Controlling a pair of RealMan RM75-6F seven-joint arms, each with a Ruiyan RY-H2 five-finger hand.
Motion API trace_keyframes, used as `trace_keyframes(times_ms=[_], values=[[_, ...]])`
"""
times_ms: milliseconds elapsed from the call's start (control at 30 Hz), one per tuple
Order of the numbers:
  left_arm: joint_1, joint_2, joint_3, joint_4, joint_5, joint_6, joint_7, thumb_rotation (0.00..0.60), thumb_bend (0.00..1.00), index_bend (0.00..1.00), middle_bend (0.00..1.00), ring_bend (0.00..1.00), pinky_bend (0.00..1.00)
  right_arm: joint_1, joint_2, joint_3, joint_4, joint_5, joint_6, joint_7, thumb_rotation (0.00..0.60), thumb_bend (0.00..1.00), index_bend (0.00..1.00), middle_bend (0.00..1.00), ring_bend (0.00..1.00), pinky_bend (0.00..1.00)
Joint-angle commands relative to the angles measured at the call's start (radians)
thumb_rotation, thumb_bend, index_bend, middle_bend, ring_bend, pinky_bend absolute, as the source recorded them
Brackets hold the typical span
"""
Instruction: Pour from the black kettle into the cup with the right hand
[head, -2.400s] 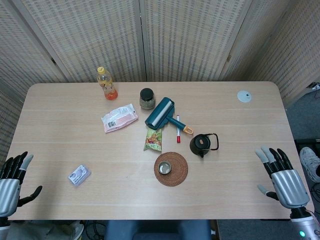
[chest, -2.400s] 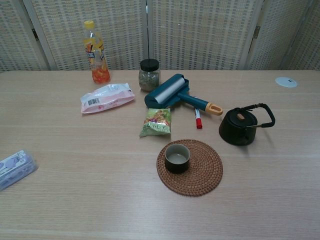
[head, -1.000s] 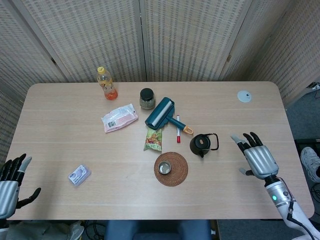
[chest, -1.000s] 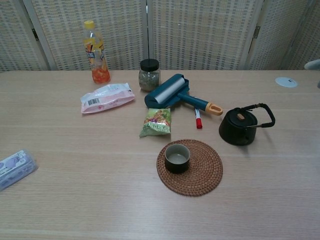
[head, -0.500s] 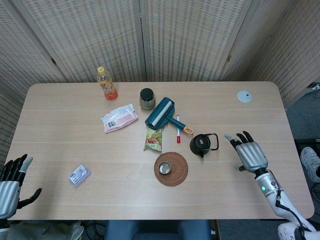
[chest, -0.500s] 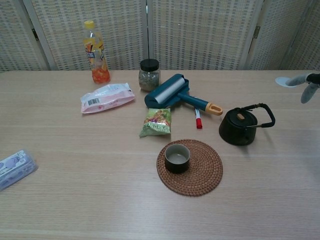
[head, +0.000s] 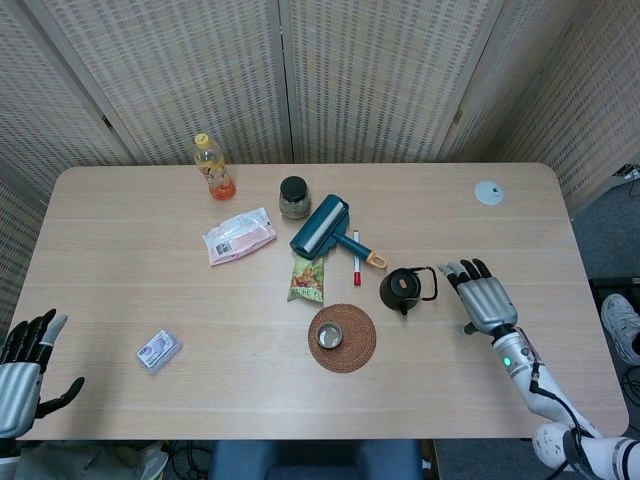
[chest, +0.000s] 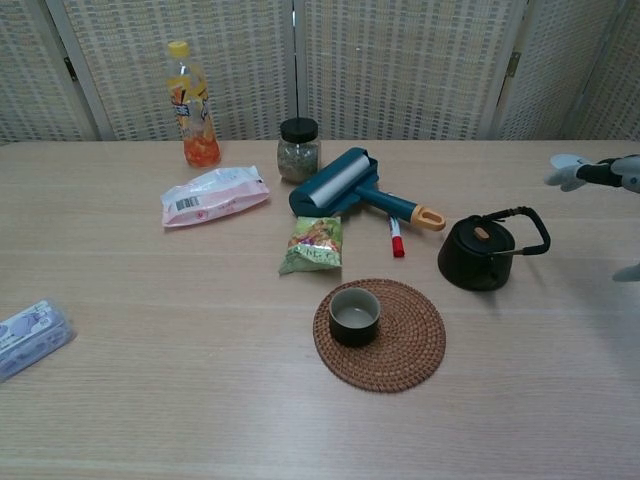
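The black kettle (head: 402, 290) (chest: 479, 253) stands upright on the table, its thin wire handle pointing right. A small dark cup (head: 330, 335) (chest: 354, 314) sits on a round woven coaster (head: 353, 350) (chest: 405, 345) to the kettle's front left. My right hand (head: 482, 297) hovers just right of the kettle handle, fingers spread, holding nothing; only part of it shows at the chest view's right edge. My left hand (head: 22, 365) hangs open off the table's front left corner.
Left of the kettle lie a red marker (head: 355, 258), a teal lint roller (head: 325, 227) and a snack packet (head: 308, 279). Further back are a jar (head: 294, 197), an orange drink bottle (head: 213, 167) and a pink pouch (head: 239, 236). A tissue pack (head: 159, 349) lies front left.
My right hand has moved from the table's front right edge leftward and inward, now close beside the kettle handle. The left hand has barely shifted. Kettle and cup are unmoved.
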Motion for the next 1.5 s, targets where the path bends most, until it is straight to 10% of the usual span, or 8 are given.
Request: trace_keyframes(times_ms=[33, 133, 500, 1500], values=[[0.001, 0.001, 0.000, -0.001, -0.001, 0.001, 0.000, 0.600, 0.24, 0.00, 0.00, 0.01, 0.00, 0.027, -0.020, 0.011, 0.010, 0.021, -0.017, -0.014, 0.600, 0.00, 0.02, 0.09, 0.01, 0.04], [0.004, 0.003, 0.000, -0.001, -0.003, 0.004, -0.001, 0.600, 0.24, 0.00, 0.00, 0.01, 0.00, 0.057, -0.033, 0.018, 0.004, 0.057, -0.036, -0.040, 0.600, 0.00, 0.02, 0.09, 0.00, 0.03], [0.015, 0.006, 0.000, 0.001, -0.008, 0.015, -0.009, 0.600, 0.24, 0.00, 0.00, 0.01, 0.00, 0.168, -0.041, 0.041, -0.032, 0.247, -0.092, -0.096, 0.600, 0.50, 0.01, 0.15, 0.00, 0.02], [0.012, 0.007, -0.001, 0.009, -0.010, 0.004, -0.015, 0.600, 0.24, 0.00, 0.00, 0.01, 0.00, 0.258, -0.088, -0.029, 0.073, 0.388, -0.093, -0.080, 0.600, 0.57, 0.01, 0.24, 0.00, 0.02]])
